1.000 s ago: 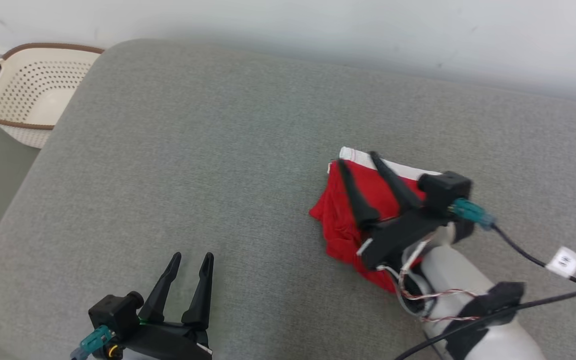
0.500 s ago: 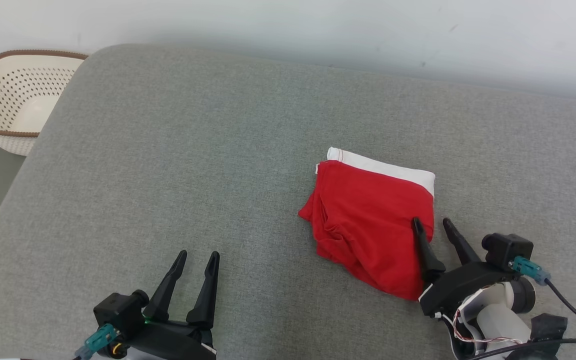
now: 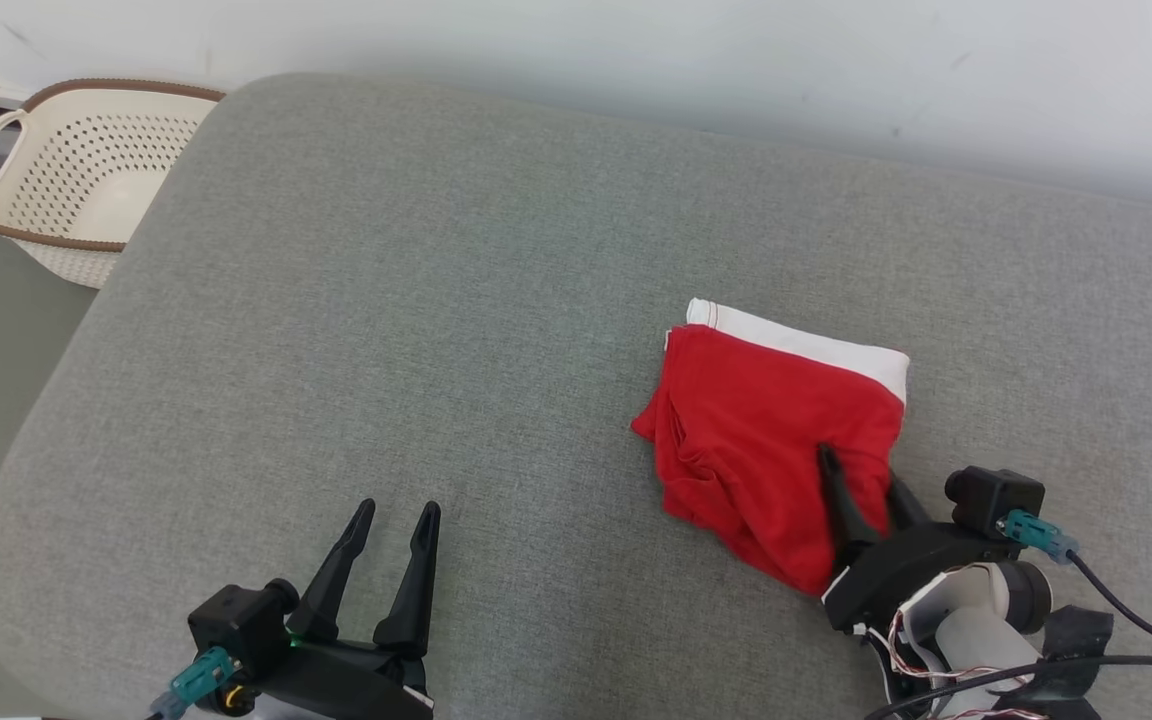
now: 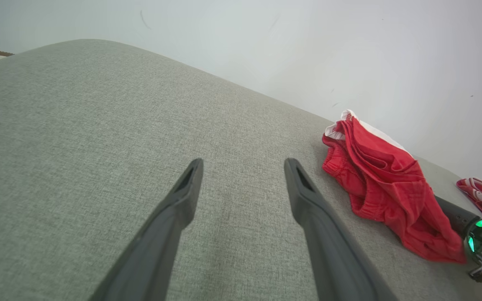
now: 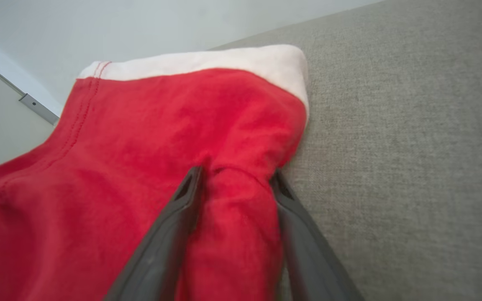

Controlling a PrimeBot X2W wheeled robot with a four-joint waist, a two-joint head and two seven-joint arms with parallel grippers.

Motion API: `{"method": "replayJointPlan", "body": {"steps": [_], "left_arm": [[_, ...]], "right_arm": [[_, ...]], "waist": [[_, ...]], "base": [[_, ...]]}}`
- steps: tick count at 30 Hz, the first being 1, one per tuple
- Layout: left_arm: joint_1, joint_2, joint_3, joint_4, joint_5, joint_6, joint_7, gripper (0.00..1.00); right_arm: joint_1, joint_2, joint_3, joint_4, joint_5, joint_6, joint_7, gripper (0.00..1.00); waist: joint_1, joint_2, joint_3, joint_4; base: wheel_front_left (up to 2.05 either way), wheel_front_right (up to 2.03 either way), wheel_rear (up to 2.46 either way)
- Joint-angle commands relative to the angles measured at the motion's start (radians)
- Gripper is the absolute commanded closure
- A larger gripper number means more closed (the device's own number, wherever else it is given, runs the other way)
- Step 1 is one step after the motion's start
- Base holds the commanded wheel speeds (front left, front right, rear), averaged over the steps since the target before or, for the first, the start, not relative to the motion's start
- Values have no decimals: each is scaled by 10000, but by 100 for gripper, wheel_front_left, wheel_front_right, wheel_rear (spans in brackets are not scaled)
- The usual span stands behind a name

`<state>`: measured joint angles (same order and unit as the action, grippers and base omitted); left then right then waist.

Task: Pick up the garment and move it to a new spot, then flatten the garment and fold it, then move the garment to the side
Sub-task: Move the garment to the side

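The garment (image 3: pixel 776 420) is a pair of red shorts with a white waistband, lying folded on the grey cushion (image 3: pixel 436 300), right of centre. My right gripper (image 3: pixel 858 470) is at its near right edge, open. In the right wrist view its fingers (image 5: pixel 234 175) straddle a raised ridge of the red cloth (image 5: pixel 161 125), which touches both. My left gripper (image 3: pixel 397 507) rests open and empty near the front edge, well left of the garment. The left wrist view shows those fingers (image 4: pixel 243 163) over bare cushion, with the garment (image 4: pixel 383 184) off to the right.
A cream perforated basket (image 3: pixel 66 180) stands on the floor past the cushion's far left corner. A pale wall runs behind the cushion. In the left wrist view another red-and-white cloth (image 4: pixel 481 192) lies beyond the garment at the right edge.
My right gripper drew back from over the garment to its near right edge, then pushed into that edge and its fingers narrowed a little around the cloth. The head camera shifted.
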<state>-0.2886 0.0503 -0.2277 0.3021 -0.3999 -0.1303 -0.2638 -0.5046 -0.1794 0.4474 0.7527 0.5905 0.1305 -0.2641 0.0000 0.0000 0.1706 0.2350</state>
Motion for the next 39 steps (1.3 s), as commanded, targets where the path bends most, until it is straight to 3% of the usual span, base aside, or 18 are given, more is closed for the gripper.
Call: {"method": "replayJointPlan", "body": {"steps": [1,12,21,39], "left_arm": [[76,11,38,-8,19,2,-3,0],[313,11,164,-101,422,12,-3,0],[280,12,343,-193,823,33,-3,0],[-81,11,452,-86,1469,9,-3,0]], "right_arm": [[34,4,79,32,-56,2,13,100],[289,-192,-415,-868,-1293,2,6,100],[631,-51,-579,-830,-1493,2,6,100],[1113,346,-614,-639,-1232,2,6,100]], "waist": [[0,0,-31,24],[0,0,-526,-743],[0,0,-644,-2155],[0,0,-407,-5615]], "base": [[0,0,0],[0,0,0],[0,0,0],[0,0,0]]}}
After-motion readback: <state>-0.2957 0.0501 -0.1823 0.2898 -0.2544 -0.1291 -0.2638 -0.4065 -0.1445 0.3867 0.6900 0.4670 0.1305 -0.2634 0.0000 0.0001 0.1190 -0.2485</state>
